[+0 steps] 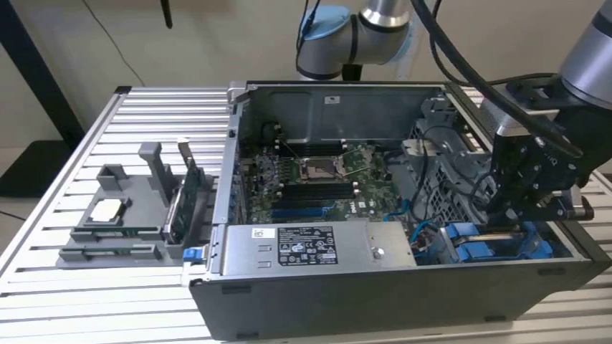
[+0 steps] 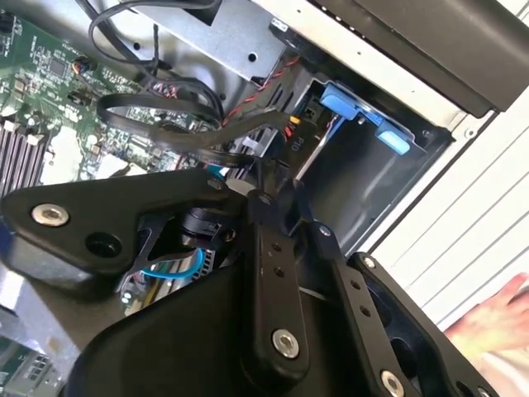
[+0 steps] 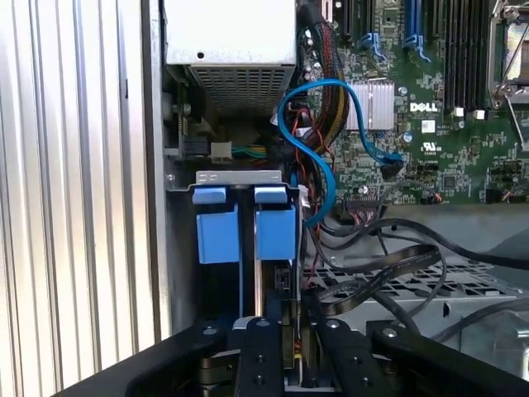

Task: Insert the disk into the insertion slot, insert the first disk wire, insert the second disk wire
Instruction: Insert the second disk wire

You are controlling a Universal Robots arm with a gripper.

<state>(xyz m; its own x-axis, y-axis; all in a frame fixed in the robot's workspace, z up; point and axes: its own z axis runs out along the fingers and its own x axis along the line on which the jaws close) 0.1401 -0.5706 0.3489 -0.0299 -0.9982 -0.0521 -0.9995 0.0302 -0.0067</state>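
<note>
Standing open on the slatted table (image 1: 115, 129), the computer case (image 1: 383, 301) held the whole job, with the gripper (image 1: 521, 215) reaching down into its corner at about four o'clock in the exterior view. Directly below the gripper sat the insertion slot (image 3: 241, 178), a grey metal bay with blue fittings (image 3: 275, 233), and a thin silver edge that I took for the disk (image 3: 258, 285) ran lengthwise straight from the gripper into it. The gripper was slightly open. At roughly nine o'clock from the slot in the exterior view lay the grey power supply box (image 1: 311, 247). Loose black cables (image 3: 397, 265) and a blue cable (image 3: 322, 132) crowded beside the bay, likely obstacles. A hand (image 2: 500, 318) showed outside the case.
</note>
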